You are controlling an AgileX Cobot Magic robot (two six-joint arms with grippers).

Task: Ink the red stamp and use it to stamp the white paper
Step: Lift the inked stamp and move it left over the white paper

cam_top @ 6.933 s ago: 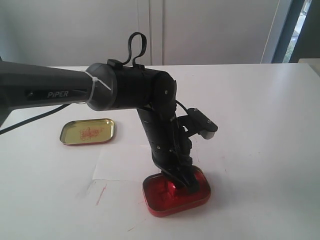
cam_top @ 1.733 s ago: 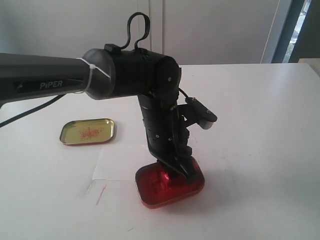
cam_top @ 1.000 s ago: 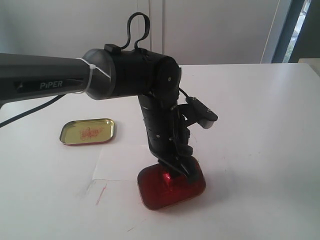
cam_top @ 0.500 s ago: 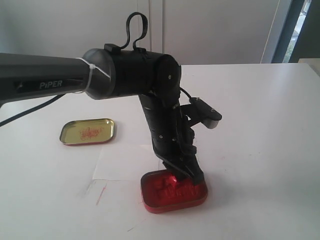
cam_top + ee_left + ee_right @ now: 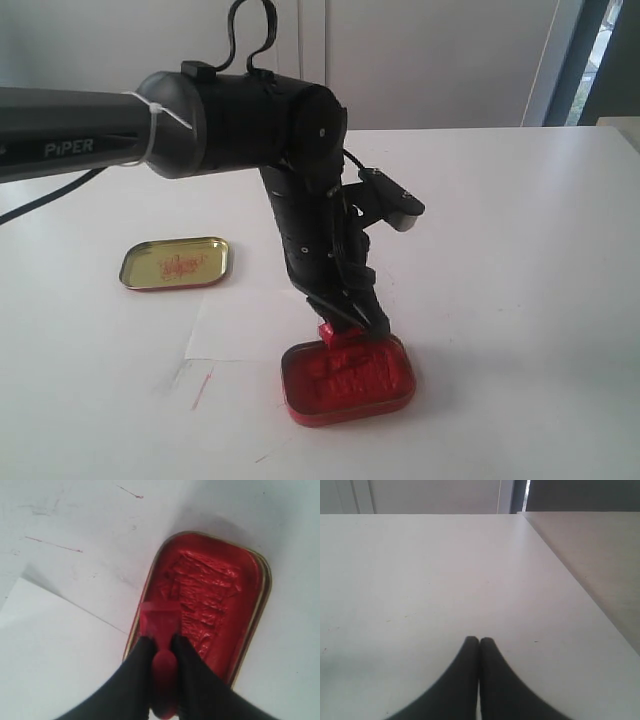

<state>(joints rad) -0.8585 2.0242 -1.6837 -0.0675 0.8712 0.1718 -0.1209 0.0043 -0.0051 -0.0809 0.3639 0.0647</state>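
My left gripper [image 5: 161, 639] [image 5: 340, 325] is shut on the red stamp [image 5: 160, 622] [image 5: 327, 331], its fingers clamped on the knob. The stamp's rectangular base hangs just above the far-left edge of the open red ink tin [image 5: 347, 379] [image 5: 215, 600], clear of the ink. The white paper [image 5: 245, 325] [image 5: 55, 645] lies flat on the table just left of the tin. My right gripper [image 5: 479, 640] is shut with nothing in it, over bare white tabletop; it does not show in the exterior view.
A gold tin lid [image 5: 176, 262] with a red smear inside lies at the left, behind the paper. Red ink streaks [image 5: 202, 388] mark the table in front of the paper. The table's right edge [image 5: 570, 580] runs close to my right gripper.
My left arm has risen and shifted a little left, lifting the red stamp off the ink pad. The ink tin, earlier tilted and pushed about, now lies flat.
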